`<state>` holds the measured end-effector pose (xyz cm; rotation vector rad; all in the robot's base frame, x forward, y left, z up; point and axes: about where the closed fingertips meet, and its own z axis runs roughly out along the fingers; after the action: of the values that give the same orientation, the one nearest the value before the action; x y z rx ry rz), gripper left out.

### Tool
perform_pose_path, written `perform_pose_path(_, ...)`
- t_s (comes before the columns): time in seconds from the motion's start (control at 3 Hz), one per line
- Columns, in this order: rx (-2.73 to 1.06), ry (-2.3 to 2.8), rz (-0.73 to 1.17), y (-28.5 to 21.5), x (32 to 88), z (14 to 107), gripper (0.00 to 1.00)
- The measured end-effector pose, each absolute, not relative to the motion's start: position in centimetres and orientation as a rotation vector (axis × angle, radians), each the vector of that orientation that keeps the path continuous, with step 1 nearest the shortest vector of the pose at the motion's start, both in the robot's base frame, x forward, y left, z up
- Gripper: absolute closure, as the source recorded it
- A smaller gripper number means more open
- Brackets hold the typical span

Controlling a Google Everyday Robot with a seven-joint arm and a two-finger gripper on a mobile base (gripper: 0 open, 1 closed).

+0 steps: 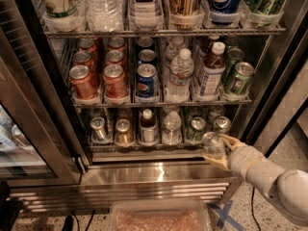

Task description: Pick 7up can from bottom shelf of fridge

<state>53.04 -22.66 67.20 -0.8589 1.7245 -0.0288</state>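
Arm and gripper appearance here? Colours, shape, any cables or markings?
Arm: off-white, smooth rounded segments with a bulbous joint, no sleeve. Gripper, low right in front of the bottom shelf: yellowish-tan, narrower than the arm. No cables or markings visible on either.

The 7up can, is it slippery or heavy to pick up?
Probably slippery: the 7up can looks smooth and shiny. Likely rolls if tipped, being round. It's small, so probably light for the tool, which grips it at the bottom shelf's right front.
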Motion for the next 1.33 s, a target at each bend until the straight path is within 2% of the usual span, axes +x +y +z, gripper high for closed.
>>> perform_pose_path(0.67, -1.05, 1.618, 0.329, -14.0, 52.6, 71.5, 1.0)
perform_pose_path(1.33, -1.232, 1.528, 0.704, -7.9, 49.6, 74.1, 1.0)
